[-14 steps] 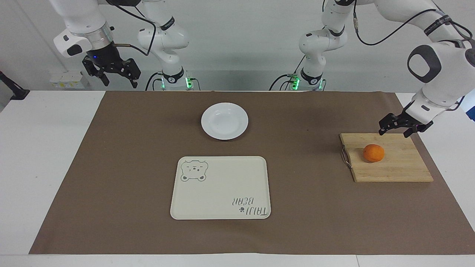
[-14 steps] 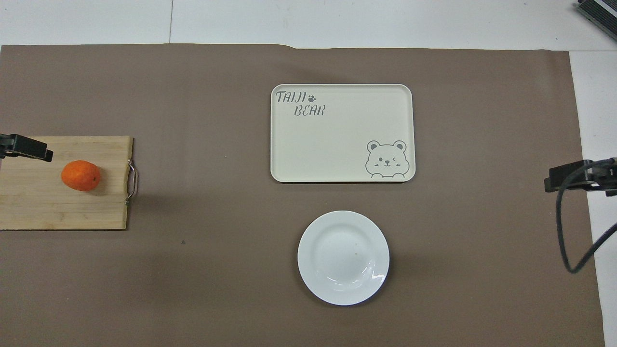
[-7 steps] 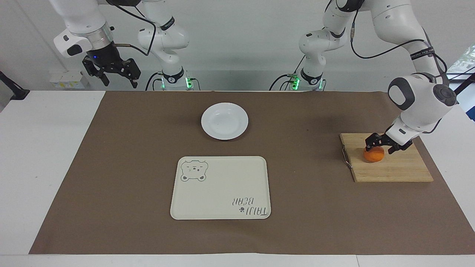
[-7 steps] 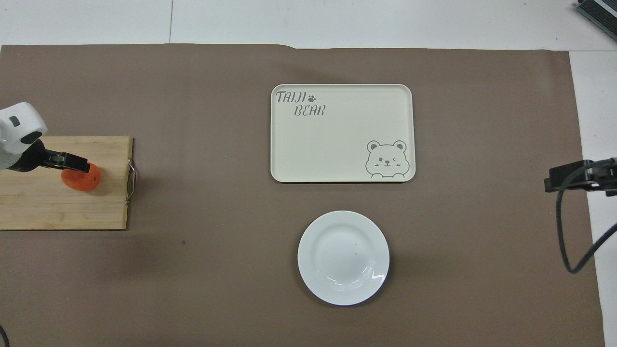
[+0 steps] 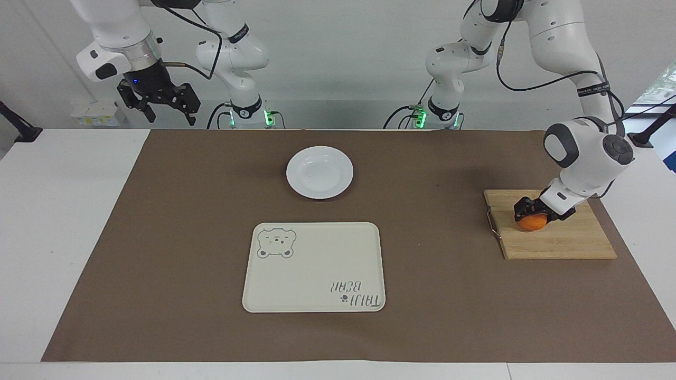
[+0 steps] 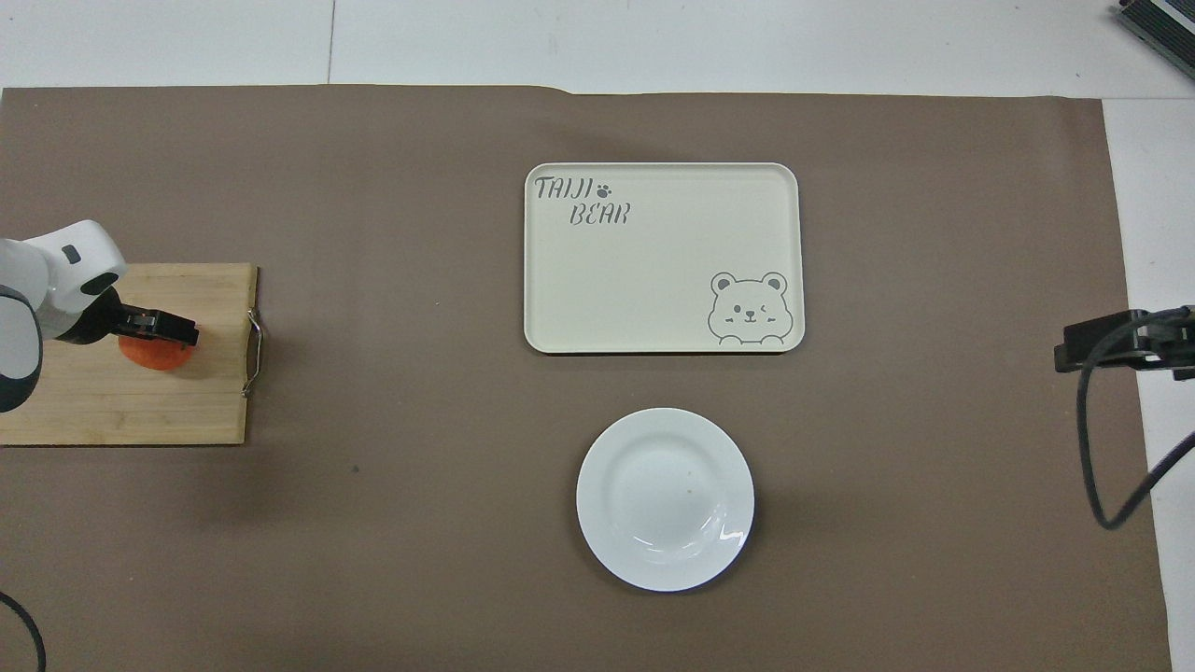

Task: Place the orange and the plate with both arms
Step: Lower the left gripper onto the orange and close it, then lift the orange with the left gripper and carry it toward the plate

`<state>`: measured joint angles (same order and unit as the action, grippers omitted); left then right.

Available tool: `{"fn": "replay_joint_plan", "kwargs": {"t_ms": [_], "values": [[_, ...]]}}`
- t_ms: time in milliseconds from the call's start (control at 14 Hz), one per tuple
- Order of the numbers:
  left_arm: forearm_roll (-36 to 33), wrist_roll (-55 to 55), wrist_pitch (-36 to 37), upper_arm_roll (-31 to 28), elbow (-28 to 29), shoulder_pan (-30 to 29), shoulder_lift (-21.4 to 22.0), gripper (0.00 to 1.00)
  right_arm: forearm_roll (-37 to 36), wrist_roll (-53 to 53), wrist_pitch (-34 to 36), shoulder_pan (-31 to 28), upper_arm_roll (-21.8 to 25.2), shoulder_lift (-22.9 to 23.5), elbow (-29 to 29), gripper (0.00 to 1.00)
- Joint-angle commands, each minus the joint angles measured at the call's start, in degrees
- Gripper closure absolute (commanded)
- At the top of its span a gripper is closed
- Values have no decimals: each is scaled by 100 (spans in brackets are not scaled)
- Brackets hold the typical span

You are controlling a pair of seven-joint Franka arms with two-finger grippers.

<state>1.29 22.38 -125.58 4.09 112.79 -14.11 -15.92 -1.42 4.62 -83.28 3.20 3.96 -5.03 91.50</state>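
Note:
The orange (image 5: 531,225) lies on a wooden cutting board (image 5: 570,243) at the left arm's end of the table. My left gripper (image 5: 540,213) is low on the board, open, with a finger on each side of the orange. In the overhead view the left gripper (image 6: 161,332) covers most of the orange (image 6: 154,357). The white plate (image 5: 319,172) sits empty on the brown mat near the robots, mid-table; it also shows in the overhead view (image 6: 665,499). My right gripper (image 5: 168,115) waits open and empty, raised over the right arm's end of the table.
A cream tray with a bear drawing (image 5: 317,264) lies empty, farther from the robots than the plate; it shows in the overhead view (image 6: 653,271) too. The cutting board (image 6: 112,411) has a metal handle on the side toward the tray. A brown mat (image 5: 158,237) covers the table.
My left gripper has come down from above the board's outer end onto the orange and now straddles it. The orange, plate and right arm have not moved.

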Motion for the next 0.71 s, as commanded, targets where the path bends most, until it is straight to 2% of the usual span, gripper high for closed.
{"fn": "replay_joint_plan", "kwargs": {"t_ms": [0, 357, 643], "values": [[-85, 65, -55, 48, 16, -66, 44, 100, 71, -101, 31, -12, 35, 20, -62, 0], [-76, -636, 1630, 119, -1002, 101, 430, 100, 71, -101, 40, -12, 35, 11, -62, 0], [-85, -1146, 2518, 119, -1398, 355, 975, 100, 71, -101, 40, -12, 35, 11, -62, 0]]}}
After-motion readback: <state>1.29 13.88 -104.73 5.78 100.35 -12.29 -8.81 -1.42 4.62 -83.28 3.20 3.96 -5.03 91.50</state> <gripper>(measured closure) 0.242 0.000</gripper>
